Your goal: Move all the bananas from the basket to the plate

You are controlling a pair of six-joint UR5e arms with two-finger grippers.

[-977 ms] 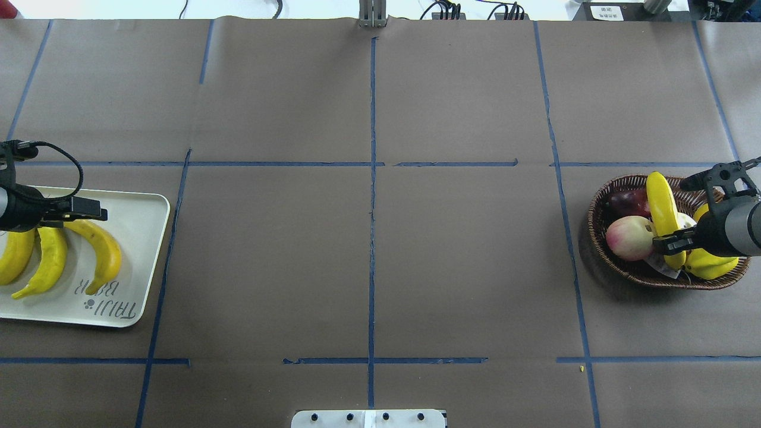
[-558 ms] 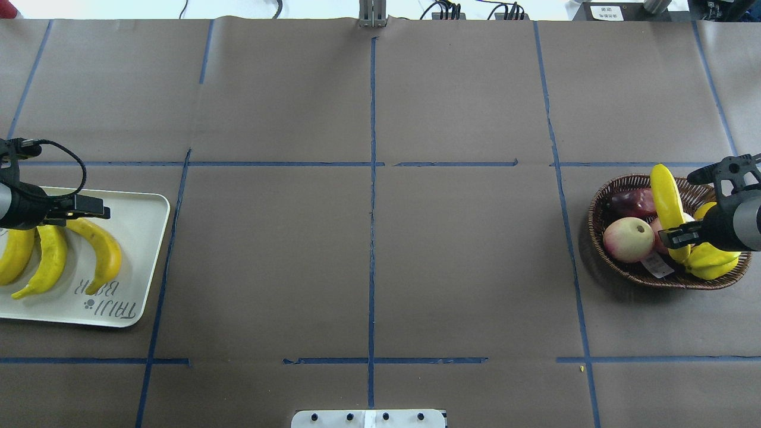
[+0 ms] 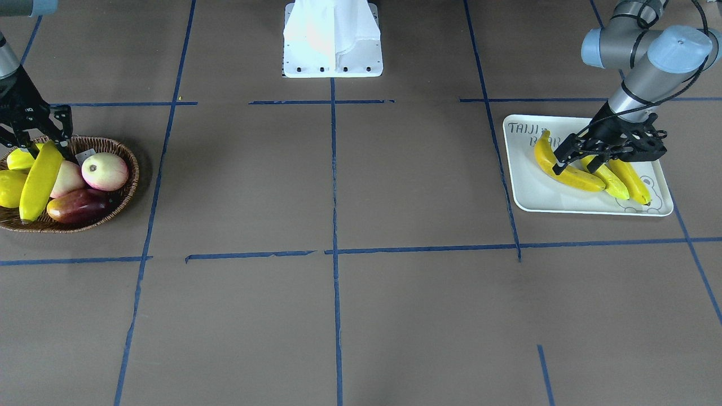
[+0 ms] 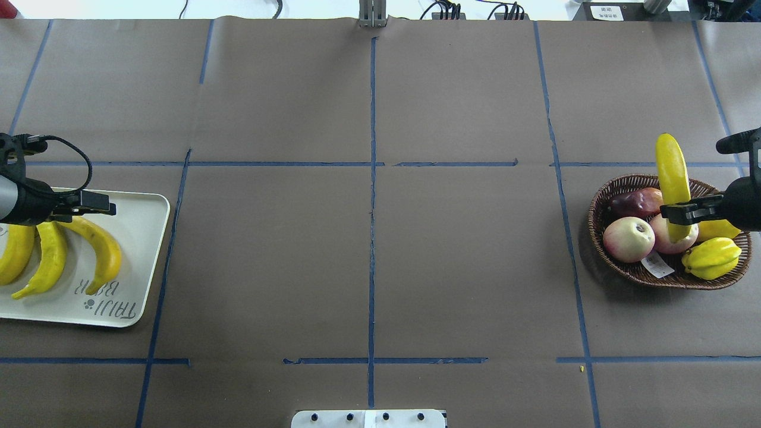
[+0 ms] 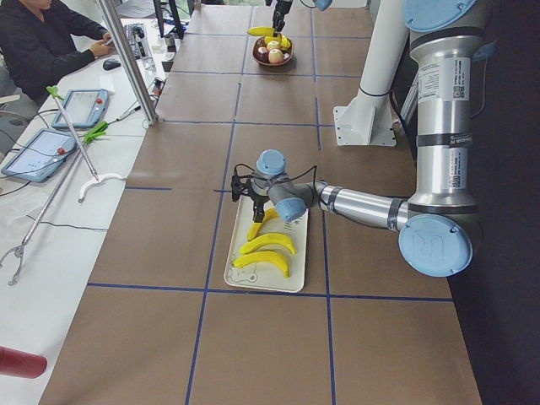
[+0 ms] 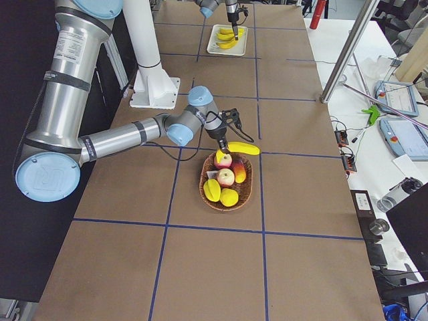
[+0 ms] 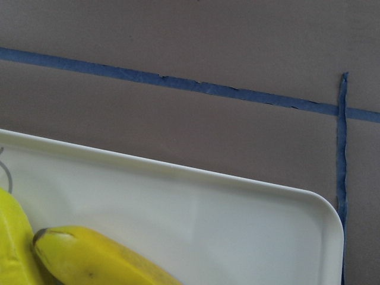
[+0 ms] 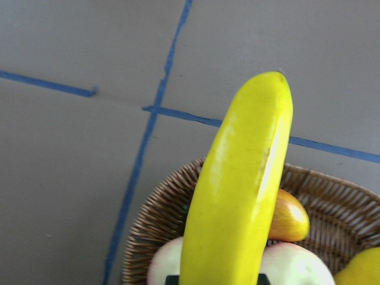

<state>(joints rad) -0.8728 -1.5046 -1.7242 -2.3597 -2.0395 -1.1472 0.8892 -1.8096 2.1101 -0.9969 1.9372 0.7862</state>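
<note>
My right gripper (image 4: 678, 213) is shut on the near end of a long yellow banana (image 4: 673, 172), which it holds above the brown wicker basket (image 4: 600, 196) with the far tip past the basket's far rim. The right wrist view shows this banana (image 8: 237, 190) rising over the basket (image 8: 160, 219). On the white "TAIJI BEAR" plate (image 4: 142, 238) at the far left, three bananas (image 4: 104, 249) lie side by side. Just above their upper ends, my left gripper (image 3: 603, 160) stands open and holds nothing. The left wrist view shows a plate corner (image 7: 285, 208) and a banana tip (image 7: 71, 249).
Two pink-white apples (image 4: 628, 239), a dark red fruit (image 4: 633, 203) and stubby yellow pointed fruits (image 4: 710, 257) remain in the basket. Blue tape lines cross the brown table. The robot's white base (image 3: 331, 39) sits mid-table. A person (image 5: 42, 42) sits at a side desk.
My right gripper has lifted the banana up out of the basket, uncovering the fruit beneath. The left gripper has shifted slightly above the plate.
</note>
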